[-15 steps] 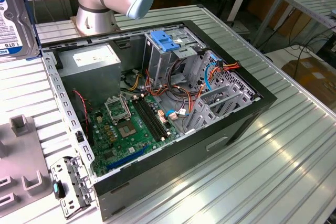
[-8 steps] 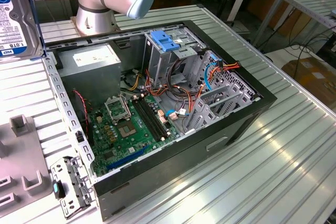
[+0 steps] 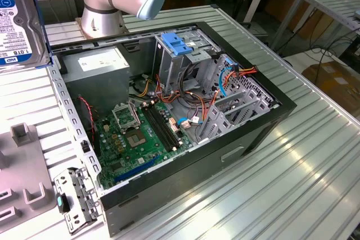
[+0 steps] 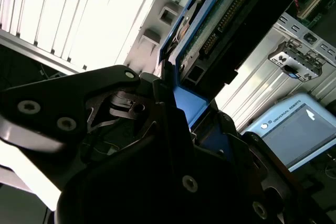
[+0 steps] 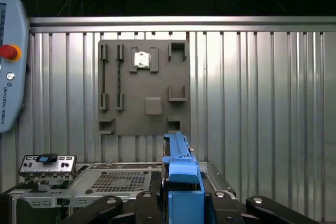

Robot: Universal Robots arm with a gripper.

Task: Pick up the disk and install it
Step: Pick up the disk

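The pincer (image 5: 181, 203) is clamped on the disk (image 3: 19, 21), held aloft beside the computer case (image 3: 253, 139); a firm, square grip should keep it from tilting.

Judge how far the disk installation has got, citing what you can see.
Done: the gripper grips the disk by its blue rails. In hand: it hangs outside the open computer case. Left: the disk is not yet inside it.

The disk (image 3: 19, 21) hangs label-out near the open computer case (image 3: 169, 122).
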